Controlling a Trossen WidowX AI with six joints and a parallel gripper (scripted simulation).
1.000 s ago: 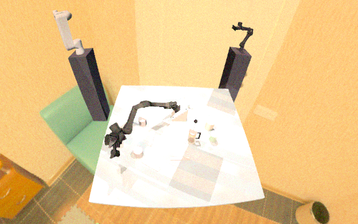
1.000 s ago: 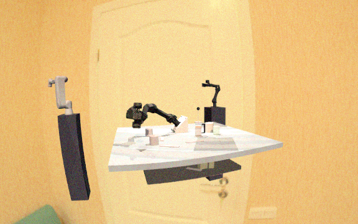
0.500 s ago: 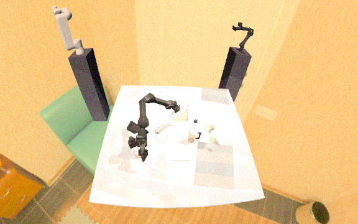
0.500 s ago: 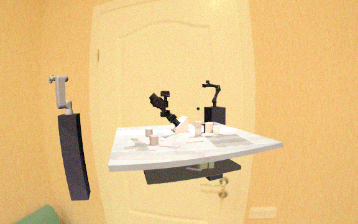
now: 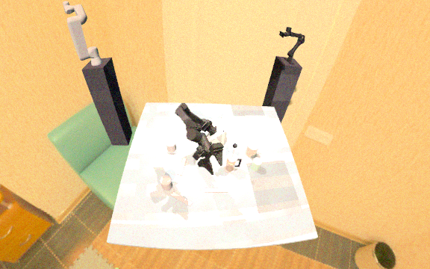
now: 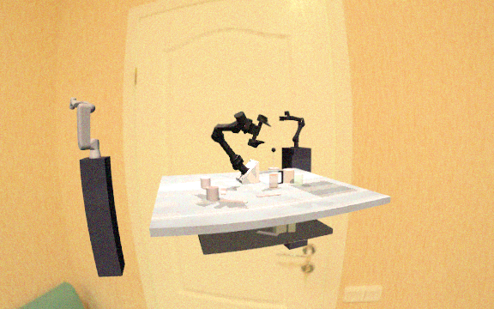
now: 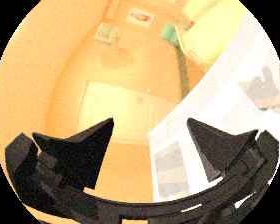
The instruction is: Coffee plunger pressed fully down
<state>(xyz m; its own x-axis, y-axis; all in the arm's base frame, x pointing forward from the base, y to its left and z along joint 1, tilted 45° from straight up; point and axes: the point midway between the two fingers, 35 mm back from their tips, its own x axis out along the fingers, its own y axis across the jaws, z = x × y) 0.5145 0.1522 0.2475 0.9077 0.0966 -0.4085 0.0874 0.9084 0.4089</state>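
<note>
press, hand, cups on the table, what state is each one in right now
press: upright on the table, plunger knob up, not pressed
hand: open, holding nothing, raised above the table, apart from the knob
arm: folded up over the table
front cup: upright
back cup: upright
flat block: lying flat on the table

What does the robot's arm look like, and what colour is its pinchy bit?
The arm is dark grey to black, built from chunky jointed links. Its tool is black too, with two pointed fingers on a curved bar. No cables or markings show.
</note>
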